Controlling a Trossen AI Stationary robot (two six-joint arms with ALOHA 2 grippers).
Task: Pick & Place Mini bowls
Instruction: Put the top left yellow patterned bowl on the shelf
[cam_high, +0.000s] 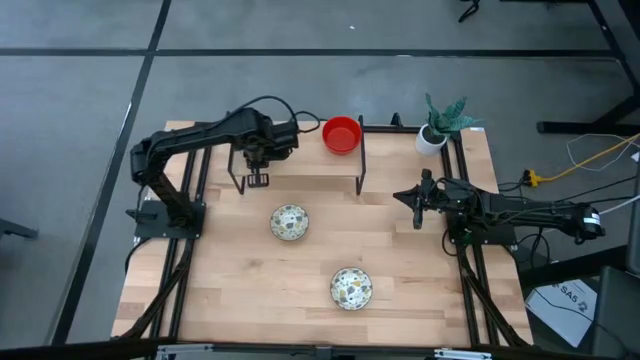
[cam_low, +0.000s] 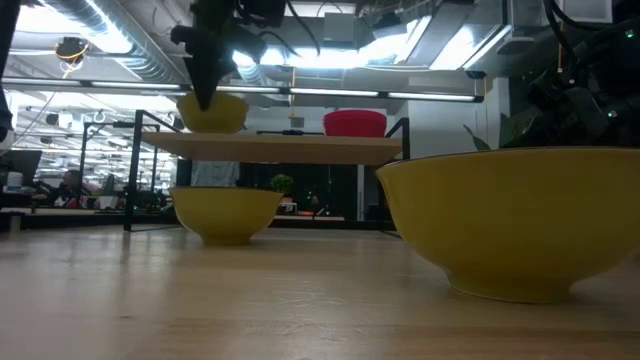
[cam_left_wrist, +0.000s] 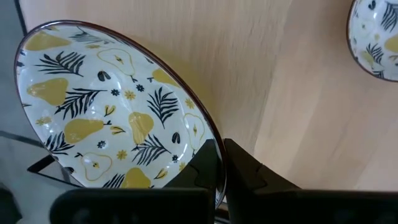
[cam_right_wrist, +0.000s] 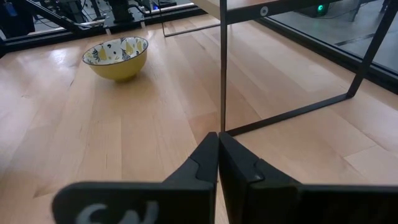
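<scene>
A patterned bowl (cam_left_wrist: 106, 112) is being gripped by its rim in the left hand (cam_high: 258, 152) above the shelf (cam_high: 300, 165), near the red bowl (cam_high: 341, 134), likely for placing there. The right hand (cam_high: 418, 205) is waiting beside the shelf, fingers together, empty.

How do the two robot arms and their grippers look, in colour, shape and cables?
Both arms are black and made of jointed segments. The left arm carries a looping black cable near its wrist. The right arm has black cables running off its rear end. Each gripper has two dark, wedge-shaped fingers. The housing below the right fingers bears pale lettering, which is only partly visible.
</scene>
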